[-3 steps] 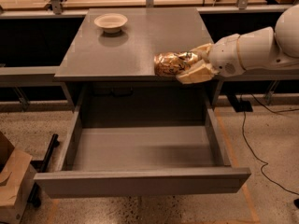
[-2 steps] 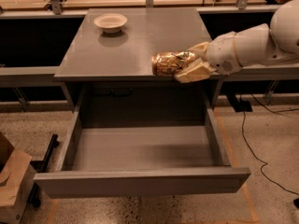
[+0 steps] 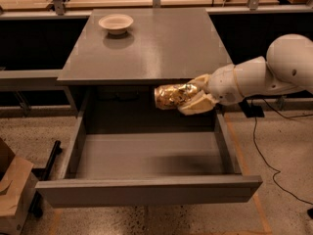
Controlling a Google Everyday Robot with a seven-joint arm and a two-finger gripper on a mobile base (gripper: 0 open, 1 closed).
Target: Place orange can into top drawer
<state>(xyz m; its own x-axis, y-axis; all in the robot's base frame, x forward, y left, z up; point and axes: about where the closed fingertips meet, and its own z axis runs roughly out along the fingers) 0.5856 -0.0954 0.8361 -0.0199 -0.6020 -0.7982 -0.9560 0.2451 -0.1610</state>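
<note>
The orange can [image 3: 172, 96] is shiny golden-orange with mottled print. It lies on its side in my gripper [image 3: 191, 96], which is shut on it. The white arm reaches in from the right. The can hangs in the air above the back right part of the top drawer [image 3: 146, 190], just in front of the cabinet top's front edge. The drawer is pulled fully open, wide and shallow, with grey sides and a plain front panel. Its floor is bare.
A shallow cream bowl [image 3: 116, 23] sits at the back left of the grey cabinet top [image 3: 151, 43]. A cardboard box [image 3: 12, 190] stands on the floor at the left. A black cable [image 3: 264, 155] runs across the floor at the right.
My gripper has moved the can forward and down, off the cabinet top's front edge, and now holds it over the open drawer.
</note>
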